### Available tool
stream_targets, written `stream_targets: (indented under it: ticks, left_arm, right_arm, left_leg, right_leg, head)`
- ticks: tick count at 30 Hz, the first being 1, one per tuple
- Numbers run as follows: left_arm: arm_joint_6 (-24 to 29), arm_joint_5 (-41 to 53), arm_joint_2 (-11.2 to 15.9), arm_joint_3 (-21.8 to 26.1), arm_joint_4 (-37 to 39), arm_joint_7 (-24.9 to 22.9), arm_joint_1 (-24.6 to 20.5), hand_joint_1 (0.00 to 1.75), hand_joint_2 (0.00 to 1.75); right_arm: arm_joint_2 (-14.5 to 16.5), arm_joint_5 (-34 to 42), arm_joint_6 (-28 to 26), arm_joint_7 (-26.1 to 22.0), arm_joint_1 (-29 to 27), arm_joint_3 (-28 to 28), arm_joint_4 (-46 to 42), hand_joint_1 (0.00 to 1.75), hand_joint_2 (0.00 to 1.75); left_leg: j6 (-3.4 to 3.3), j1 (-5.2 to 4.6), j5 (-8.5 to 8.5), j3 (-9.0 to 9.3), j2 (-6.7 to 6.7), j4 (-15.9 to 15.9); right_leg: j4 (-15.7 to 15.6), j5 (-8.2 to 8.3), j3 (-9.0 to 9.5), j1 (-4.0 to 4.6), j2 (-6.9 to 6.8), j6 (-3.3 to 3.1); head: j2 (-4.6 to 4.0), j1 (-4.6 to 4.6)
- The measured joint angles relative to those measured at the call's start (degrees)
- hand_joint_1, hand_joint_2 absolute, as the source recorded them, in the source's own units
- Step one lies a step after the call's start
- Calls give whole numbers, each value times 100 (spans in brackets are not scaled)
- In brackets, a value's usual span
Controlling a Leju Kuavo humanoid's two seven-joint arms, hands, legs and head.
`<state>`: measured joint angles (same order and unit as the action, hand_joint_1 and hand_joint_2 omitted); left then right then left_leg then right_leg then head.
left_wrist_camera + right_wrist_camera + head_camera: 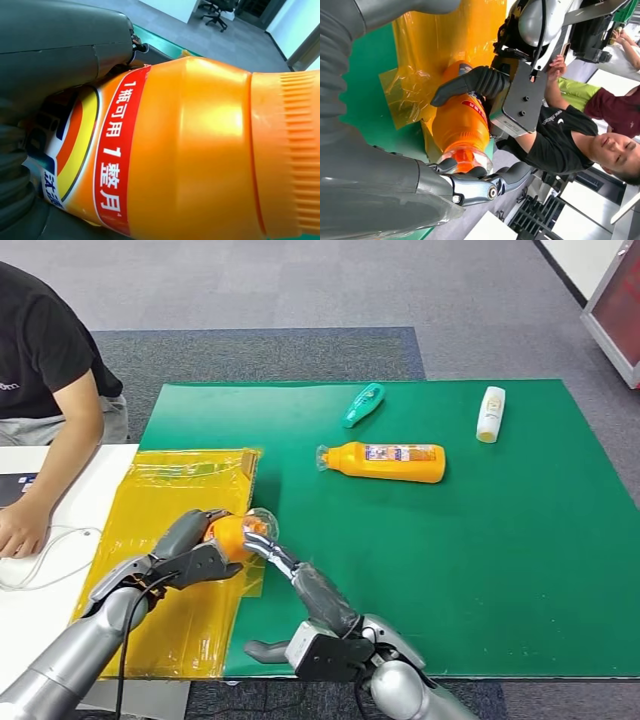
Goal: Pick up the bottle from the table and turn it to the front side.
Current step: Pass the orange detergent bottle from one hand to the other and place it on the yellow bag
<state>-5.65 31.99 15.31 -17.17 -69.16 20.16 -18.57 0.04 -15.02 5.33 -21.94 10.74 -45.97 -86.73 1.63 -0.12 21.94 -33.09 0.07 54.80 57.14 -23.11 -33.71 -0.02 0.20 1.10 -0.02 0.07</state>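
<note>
Nearest the head camera, the right hand (332, 625) reaches up from the lower edge, its long fingers stretched toward the clear cap end of the orange bottle (234, 535). In the right wrist view those fingers (486, 182) lie against the clear cap of the orange bottle (461, 125), touching it without wrapping around it. The left hand (189, 555) grips the body of that bottle and holds it up over the yellow plastic sheet (173, 490), a dark finger curled across the red label band. In the left wrist view the bottle (196, 150) lies against the grey hand cover (56, 45), its red band printed with white characters.

Largest below is the green surface (490, 570), which carries everything else. Beside its left edge stands a white desk (45, 580), where a person in a black shirt (38, 350) rests a hand. The yellow plastic sheet covers the surface's left part. A second orange bottle (385, 462) lies on its side near the middle of the green surface. Beyond it lies a smaller teal bottle (364, 405), and well to the right a small white bottle (490, 414).
</note>
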Motion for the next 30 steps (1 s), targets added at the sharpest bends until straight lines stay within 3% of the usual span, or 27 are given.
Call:
stream_targets:
  ticks: [30]
  left_arm:
    - [-9,121,96,-100,-25,-69,161,175,175]
  right_arm:
    - [0,-99,46,-15,-20,0,2,0,175]
  left_leg:
    - [9,1,35,114,15,-56]
  right_leg:
    - [0,-28,81,-1,15,-50]
  head:
    - [0,-1]
